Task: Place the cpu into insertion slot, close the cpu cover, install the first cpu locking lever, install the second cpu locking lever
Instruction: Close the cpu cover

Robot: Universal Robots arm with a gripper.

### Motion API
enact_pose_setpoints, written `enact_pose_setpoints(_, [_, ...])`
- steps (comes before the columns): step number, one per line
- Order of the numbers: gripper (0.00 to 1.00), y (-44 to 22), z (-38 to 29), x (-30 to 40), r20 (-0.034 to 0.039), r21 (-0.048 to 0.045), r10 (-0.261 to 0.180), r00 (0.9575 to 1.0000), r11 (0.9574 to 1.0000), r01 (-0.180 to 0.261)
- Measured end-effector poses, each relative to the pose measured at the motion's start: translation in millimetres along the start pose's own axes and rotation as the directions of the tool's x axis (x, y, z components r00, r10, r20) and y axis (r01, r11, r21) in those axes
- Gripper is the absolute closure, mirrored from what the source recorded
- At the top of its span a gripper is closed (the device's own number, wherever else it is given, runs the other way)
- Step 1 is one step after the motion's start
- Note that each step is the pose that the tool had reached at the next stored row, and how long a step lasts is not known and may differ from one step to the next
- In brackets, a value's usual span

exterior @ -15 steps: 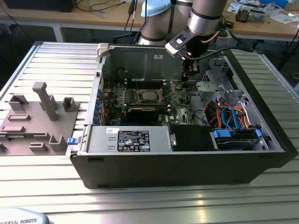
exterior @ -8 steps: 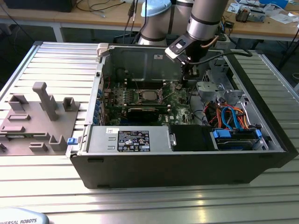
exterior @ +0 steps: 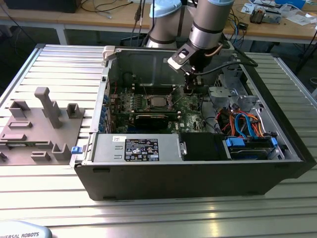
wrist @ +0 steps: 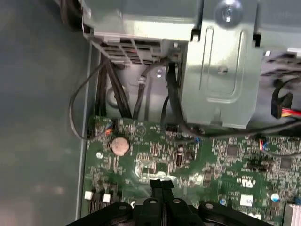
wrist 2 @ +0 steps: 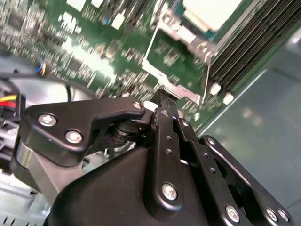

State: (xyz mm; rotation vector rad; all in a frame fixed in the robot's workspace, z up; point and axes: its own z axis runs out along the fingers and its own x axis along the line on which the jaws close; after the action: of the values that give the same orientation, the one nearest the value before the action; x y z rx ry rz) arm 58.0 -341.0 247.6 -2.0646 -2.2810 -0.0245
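The cpu [wrist 2: 211, 12] shows its silvery face and lies in the insertion slot [exterior: 148, 103] in the middle of the green board inside the open computer case. The cpu cover [wrist 2: 186, 92] is swung open away from the slot, and green board shows through its square window. My gripper [wrist 2: 162, 101] hangs over the board on the exterior view's right of the slot [exterior: 188, 90]. Its black fingers [wrist: 161, 184] are shut together. Their tips sit at the free edge of the cover. I cannot tell whether they touch the metal.
A silver-grey labelled box [exterior: 141, 148] lies along the near wall of the case [exterior: 198, 183]. A metal drive cage [wrist: 221, 70] and bundled cables [exterior: 242, 124] crowd the exterior view's right. Long black card slots [wrist 2: 254, 42] run beside the slot. A grey fixture tray [exterior: 34, 129] sits outside the case.
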Motion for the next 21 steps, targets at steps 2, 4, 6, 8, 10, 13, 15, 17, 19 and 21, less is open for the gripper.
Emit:
enact_pose_setpoints(2, [0.89, -10.1, 0.4, 1.0, 0.0004, -0.0037, 0.000, 1.0000, 1.0000, 0.000])
enact_pose_setpoints(4, [0.89, -24.1, 0.9, 2.4, 0.0010, -0.0086, -0.001, 1.0000, 1.0000, 0.001])
enact_pose_setpoints(6, [0.89, -36.0, 1.7, 3.5, 0.0011, -0.0116, -0.001, 1.0000, 0.9999, 0.001])
enact_pose_setpoints(8, [0.89, -46.6, 3.9, 4.5, 0.0014, -0.0134, -0.001, 1.0000, 0.9999, 0.001])
enact_pose_setpoints(10, [0.89, -59.7, 9.1, 5.5, 0.0015, -0.0142, -0.001, 1.0000, 0.9999, 0.001])
enact_pose_setpoints(13, [0.89, -74.2, 15.6, 6.6, 0.0016, -0.0142, -0.001, 1.0000, 0.9999, 0.001])
enact_pose_setpoints(15, [0.89, -84.3, 20.1, 7.4, 0.0014, -0.0143, -0.001, 1.0000, 0.9999, 0.001])
enact_pose_setpoints(17, [0.89, -93.0, 23.8, 8.0, 0.0017, -0.0141, -0.001, 1.0000, 0.9999, 0.001])
enact_pose_setpoints(19, [0.89, -101.9, 28.0, 8.7, 0.0015, -0.0141, -0.001, 1.0000, 0.9999, 0.001])
enact_pose_setpoints(21, [0.89, -109.6, 35.4, 9.1, 0.0014, -0.0142, -0.001, 1.0000, 0.9999, 0.001])
